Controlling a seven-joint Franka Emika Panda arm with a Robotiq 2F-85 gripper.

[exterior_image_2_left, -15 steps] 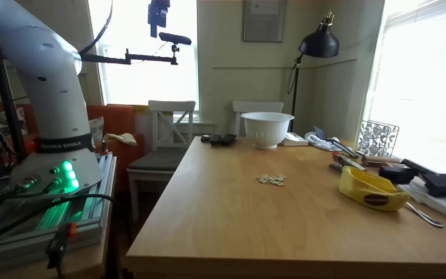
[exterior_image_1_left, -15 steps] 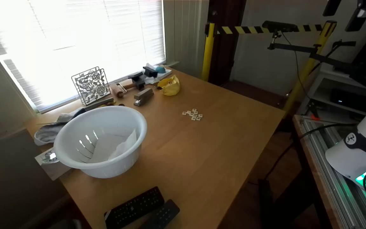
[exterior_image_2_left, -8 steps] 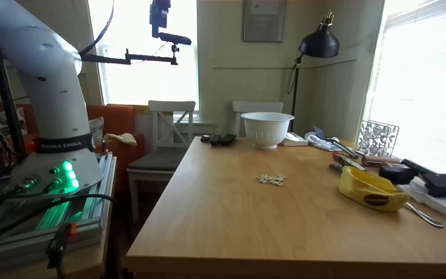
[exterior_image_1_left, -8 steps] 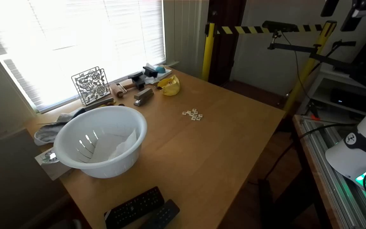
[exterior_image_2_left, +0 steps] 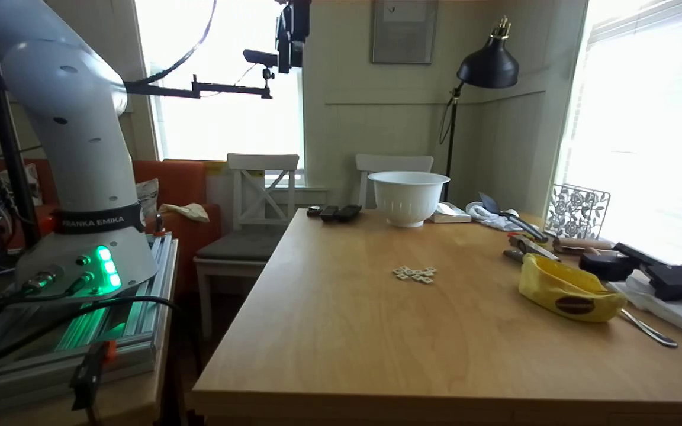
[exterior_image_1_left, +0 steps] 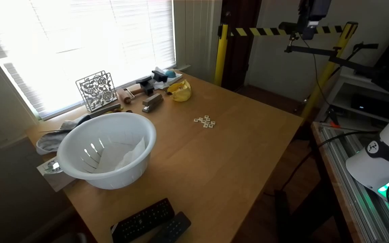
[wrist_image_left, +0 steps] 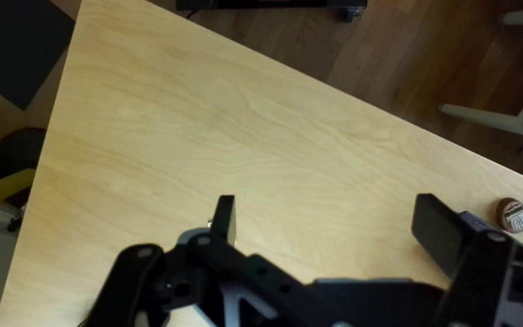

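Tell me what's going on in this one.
Nothing is being handled right now: the robot arm has its gripper open and empty above the table. Small pale tiles lie clustered there, untouched. A white colander and a yellow pouch-like item stand elsewhere on the table.

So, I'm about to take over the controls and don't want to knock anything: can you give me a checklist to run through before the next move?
1. Jaws open and unloaded: ok; they stand wide apart in the wrist view, holding nothing.
2. Jaws off the table: ok; they hang well above it in both exterior views.
3. White bowl upright: ok; it stands on its base.
4. White bowl empty: not ok; paper-like white material lies inside.
5. Small tiles apart from the yellow pouch: ok; a gap separates them in both exterior views.
6. Tile markings readable: cannot tell; too small.
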